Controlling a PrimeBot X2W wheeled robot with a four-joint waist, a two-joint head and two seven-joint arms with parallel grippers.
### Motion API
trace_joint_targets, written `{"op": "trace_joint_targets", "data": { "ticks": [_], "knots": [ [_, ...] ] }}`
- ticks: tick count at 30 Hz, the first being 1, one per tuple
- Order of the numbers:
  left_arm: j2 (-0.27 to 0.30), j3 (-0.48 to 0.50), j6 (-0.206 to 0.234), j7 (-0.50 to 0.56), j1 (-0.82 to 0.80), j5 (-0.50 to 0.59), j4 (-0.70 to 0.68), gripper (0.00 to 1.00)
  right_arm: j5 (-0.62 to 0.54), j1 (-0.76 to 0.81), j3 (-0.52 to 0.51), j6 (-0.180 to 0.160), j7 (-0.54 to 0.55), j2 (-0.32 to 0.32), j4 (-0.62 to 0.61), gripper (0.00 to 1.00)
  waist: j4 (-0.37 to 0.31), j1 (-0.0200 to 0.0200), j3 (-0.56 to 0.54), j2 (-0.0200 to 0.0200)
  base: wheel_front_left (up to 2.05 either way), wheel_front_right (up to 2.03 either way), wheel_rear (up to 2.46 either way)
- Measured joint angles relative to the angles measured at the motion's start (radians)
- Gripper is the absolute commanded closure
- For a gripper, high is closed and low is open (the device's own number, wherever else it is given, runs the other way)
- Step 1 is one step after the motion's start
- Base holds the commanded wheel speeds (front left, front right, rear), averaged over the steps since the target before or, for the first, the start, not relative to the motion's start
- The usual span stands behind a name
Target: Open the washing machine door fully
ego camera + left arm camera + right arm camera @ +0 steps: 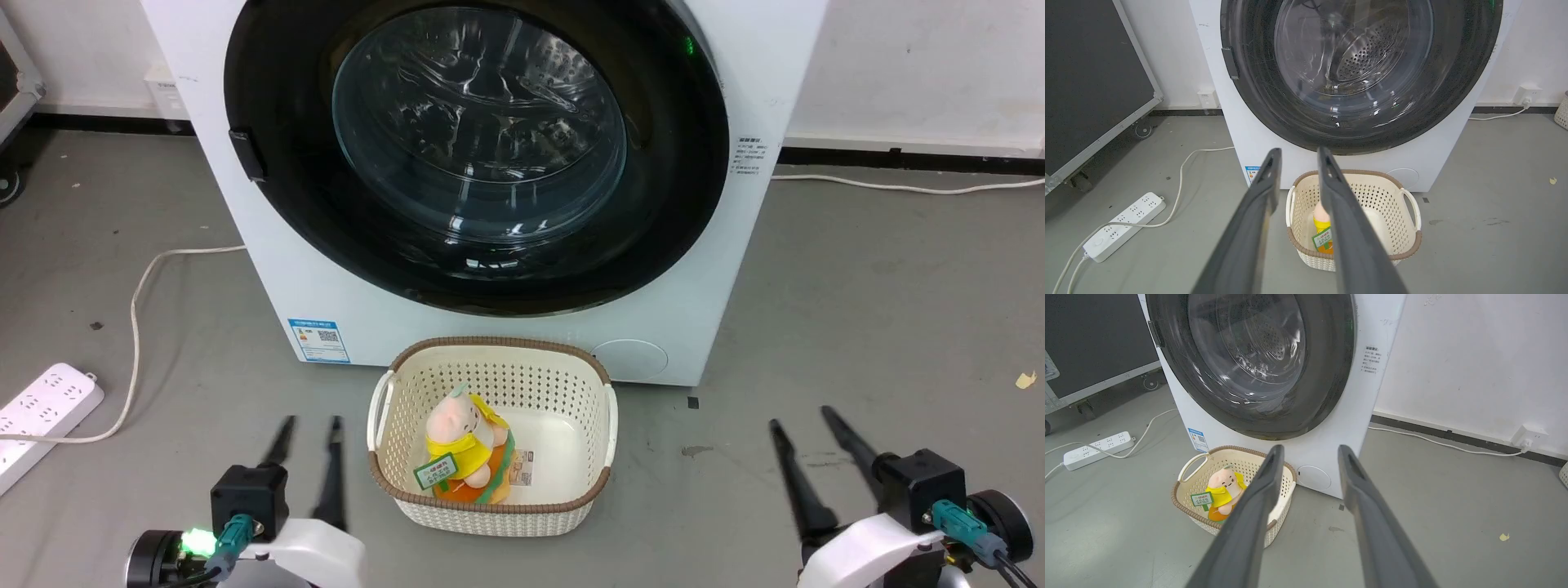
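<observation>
The white washing machine (506, 327) stands straight ahead, its round black-rimmed door (669, 196) lying flat against the front, with a bulging glass window at its centre. A small black handle tab (246, 155) sits on the door's left rim. In the wrist views the door (1257, 94) (1327, 375) looks the same, closed against the front. My left gripper (310, 425) hovers low at the lower left, open and empty, well short of the machine. My right gripper (804, 415) is at the lower right, open and empty as well.
A cream perforated basket (571, 490) holding a plush toy (461, 445) sits on the floor just before the machine, between my grippers. A white power strip (41, 416) and its cable (135, 327) lie at the left. A dark wheeled case (1090, 81) stands further left.
</observation>
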Motion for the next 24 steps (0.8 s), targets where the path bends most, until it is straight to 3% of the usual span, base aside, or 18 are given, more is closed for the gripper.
{"op": "trace_joint_targets", "data": {
  "ticks": [24],
  "knots": [
    [0.000,-0.032,0.009,-0.041,0.000,-0.001,0.015,0.00,0.040,0.000,0.001,0.000,-0.042,0.000,0.005,0.00,0.004,0.0000,0.000,0.0000,0.00,0.00,0.00]
  ]
}}
